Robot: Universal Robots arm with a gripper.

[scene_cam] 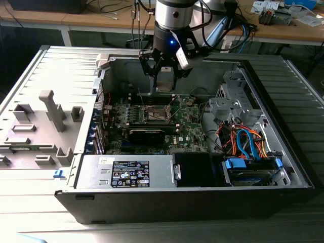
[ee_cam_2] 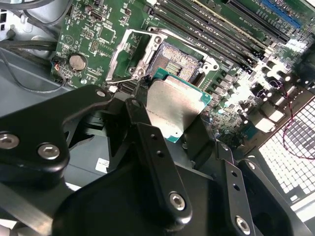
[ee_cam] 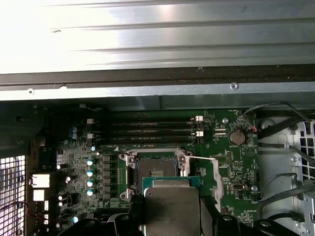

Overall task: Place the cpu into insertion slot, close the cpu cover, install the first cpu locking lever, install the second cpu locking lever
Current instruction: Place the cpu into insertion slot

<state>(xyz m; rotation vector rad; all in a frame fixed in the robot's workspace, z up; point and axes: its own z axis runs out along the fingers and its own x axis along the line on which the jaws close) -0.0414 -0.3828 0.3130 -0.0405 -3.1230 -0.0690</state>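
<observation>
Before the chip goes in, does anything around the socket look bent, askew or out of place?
Nothing stands out: the insertion slot lies open, and the cpu sits gripped in the pincer, not yet seated.

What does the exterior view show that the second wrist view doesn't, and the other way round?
The exterior view takes in the whole open computer case, its power supply, the coloured cables and a grey plastic fixture beside the case. The second wrist view brings close detail: the cpu clamped in the gripper, and the raised cpu cover. Both share the green motherboard and the uncovered insertion slot, with the gripper over it.
</observation>
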